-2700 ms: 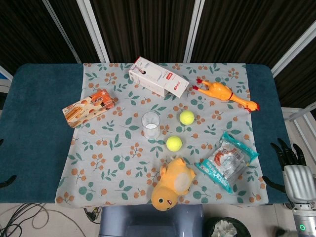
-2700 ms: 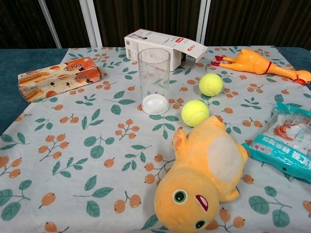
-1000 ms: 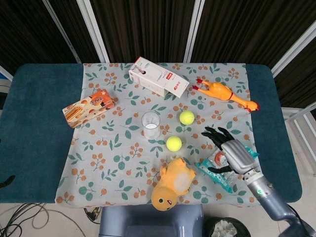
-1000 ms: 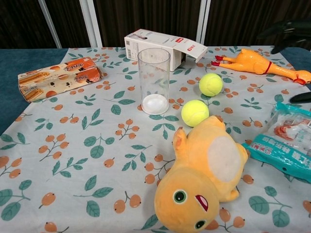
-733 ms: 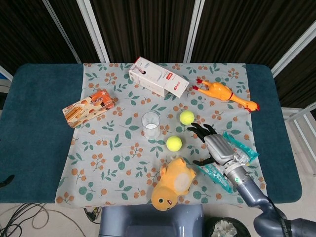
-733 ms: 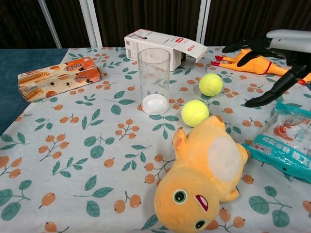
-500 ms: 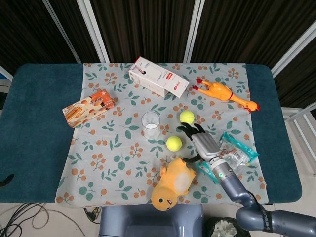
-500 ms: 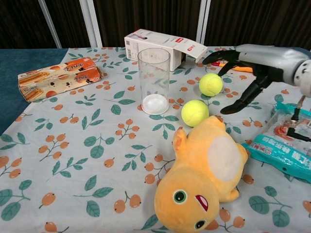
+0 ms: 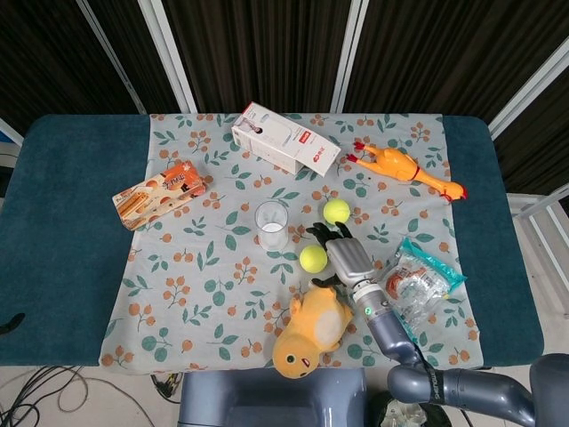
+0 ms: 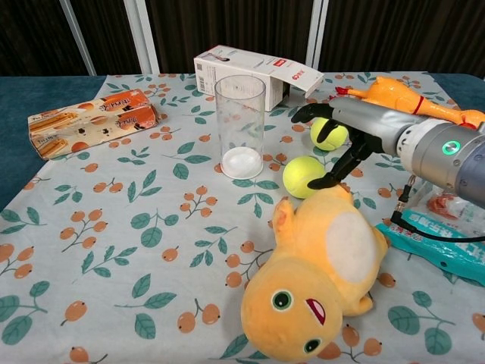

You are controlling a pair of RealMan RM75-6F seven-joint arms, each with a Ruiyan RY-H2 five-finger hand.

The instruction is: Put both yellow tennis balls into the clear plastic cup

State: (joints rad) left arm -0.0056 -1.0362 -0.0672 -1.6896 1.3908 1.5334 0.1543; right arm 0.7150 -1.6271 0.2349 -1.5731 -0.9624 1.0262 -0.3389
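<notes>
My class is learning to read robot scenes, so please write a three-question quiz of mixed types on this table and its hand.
1. True or false: the clear plastic cup already holds a yellow tennis ball.
2. Multiple choice: the right hand hovers nearest to
A. the orange biscuit box
B. the two yellow tennis balls, nearer and farther
C. the white carton
3. Fill in: the yellow plush toy lies ____ of the cup in the chest view.

Key: 1 false; 2 B; 3 right

2 tennis balls — 1 cup (clear).
</notes>
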